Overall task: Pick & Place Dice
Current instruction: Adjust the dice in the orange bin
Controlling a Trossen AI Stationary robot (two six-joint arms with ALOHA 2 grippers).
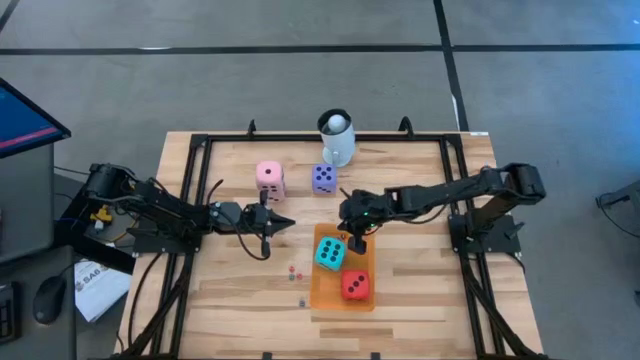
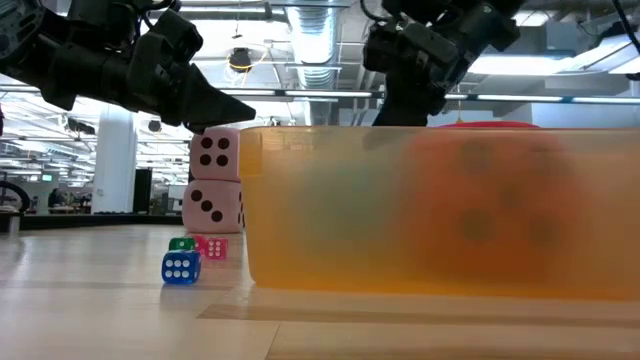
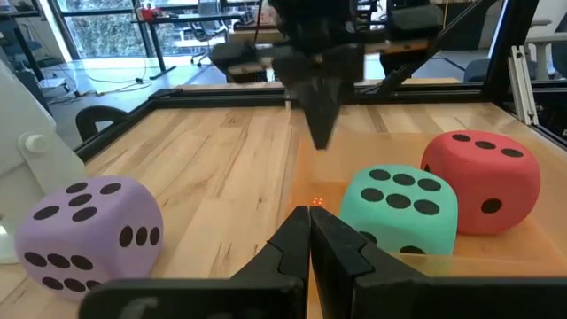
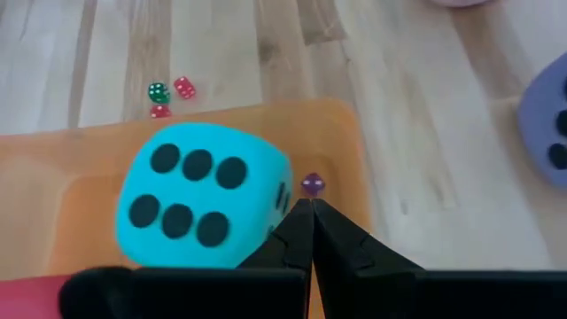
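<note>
- The right gripper (image 1: 357, 243) hangs with its fingers pinched shut over the far edge of the orange bin (image 1: 325, 296), just beside the teal die (image 1: 331, 253)
- A tiny purple piece (image 4: 312, 184) sits in the bin right at those closed fingertips; I cannot tell whether they touch it
- The red die (image 1: 355, 286) lies in the bin's near right part, close to the teal one but with a gap between them
- The left gripper (image 1: 267, 246) is also shut, holding nothing, over bare wood left of the bin
- The stack of two pink dice (image 1: 269, 178) and the purple die (image 1: 323, 178) stand near the far side of the table, apart from each other, with the white mug (image 1: 337, 140) behind them at the far rail
- Small coloured pieces (image 1: 296, 272) lie scattered just off the bin's left edge
- Open wood stretches along the table's (image 1: 420, 185) near left and far right
</note>
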